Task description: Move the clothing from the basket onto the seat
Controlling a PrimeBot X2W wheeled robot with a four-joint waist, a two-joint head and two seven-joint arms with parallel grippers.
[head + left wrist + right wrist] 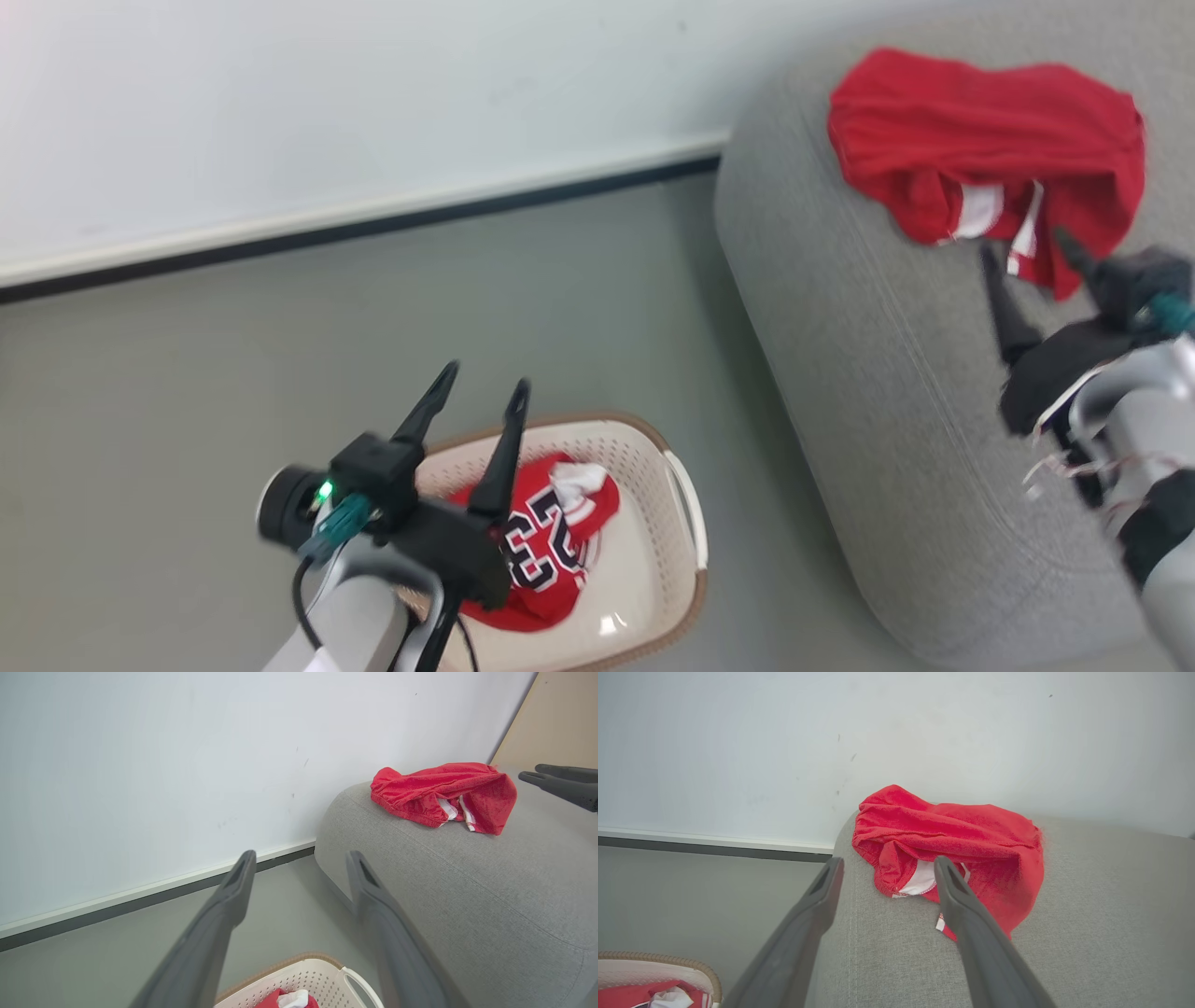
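Observation:
A red jersey (546,546) with a dark number 23 lies crumpled in the cream basket (667,579) on the floor. My left gripper (485,378) hangs open above the basket's left side, empty. A second red garment (980,154) with white trim lies bunched on the grey seat (840,308). My right gripper (1027,247) stands open just short of that garment, over the seat, holding nothing. The right wrist view has the red garment (952,840) past my open fingers (822,891). From the left wrist, the same garment (444,793) rests on the seat (467,886), with the basket's rim (303,975) below.
A pale wall with a white and dark skirting (373,219) runs behind the grey floor (233,373). The seat's rounded corner (747,187) stands close to the basket's right handle (691,509). A beige panel (556,718) rises beyond the seat.

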